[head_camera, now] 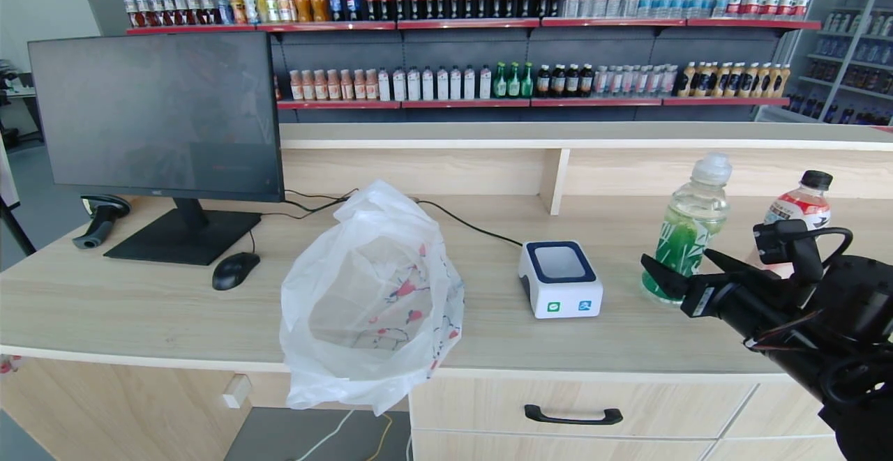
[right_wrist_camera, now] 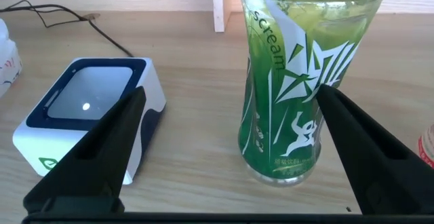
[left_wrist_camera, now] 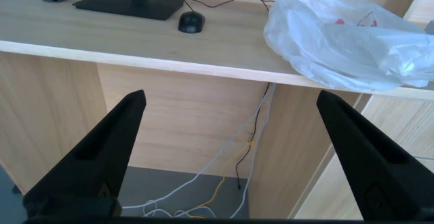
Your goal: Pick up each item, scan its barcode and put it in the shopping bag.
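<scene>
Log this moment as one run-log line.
right gripper: open, facing green bottle | left gripper: open, in front of counter edge | green bottle: upright on counter, beside scanner | shopping bag: open

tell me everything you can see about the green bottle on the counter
The green bottle looks like clear plastic, with a pale cap, a clear shoulder and a green wrap with white leaf-like patterning around its lower body. Its cap is on and it stands upright on the wooden counter, to the right of the white scanner and beside a red-labelled bottle. The open right pincer sits close in front of it; I cannot tell whether they touch.
</scene>
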